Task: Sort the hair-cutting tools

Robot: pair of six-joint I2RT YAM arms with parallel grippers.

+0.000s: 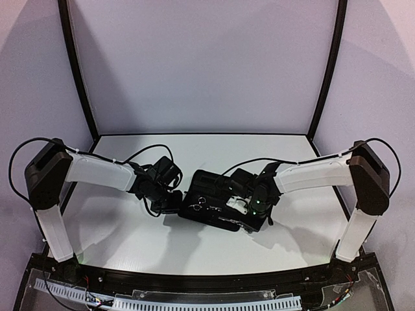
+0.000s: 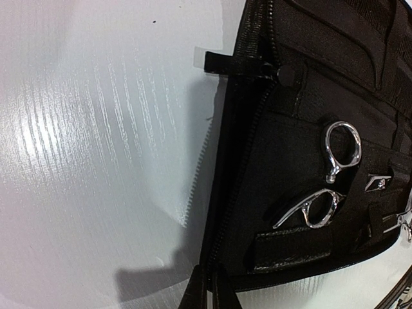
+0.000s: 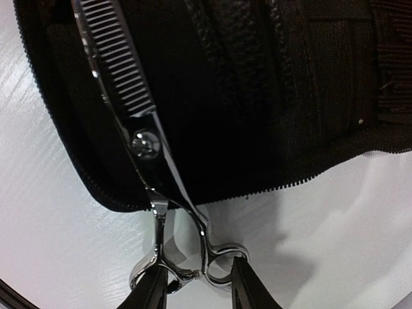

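Note:
A black zip case [image 1: 209, 189] lies open mid-table. My left gripper [image 1: 170, 202] is at its left edge. In the left wrist view the fingers [image 2: 193, 293] are pinched on the case's zip edge [image 2: 222, 257]. One pair of silver scissors [image 2: 335, 174] sits tucked in a case pocket with its ring handles out. My right gripper [image 1: 249, 206] is over the case's right side. In the right wrist view it [image 3: 196, 286] is open over the ring handles of a second pair of scissors [image 3: 154, 193], whose toothed blade lies over the case [image 3: 270, 96]. No comb shows.
A small silver part [image 2: 405, 222] shows at the case's right edge in the left wrist view. White tabletop [image 1: 130, 240] surrounds the case. Black frame posts [image 1: 78, 71] and purple walls bound the back and sides.

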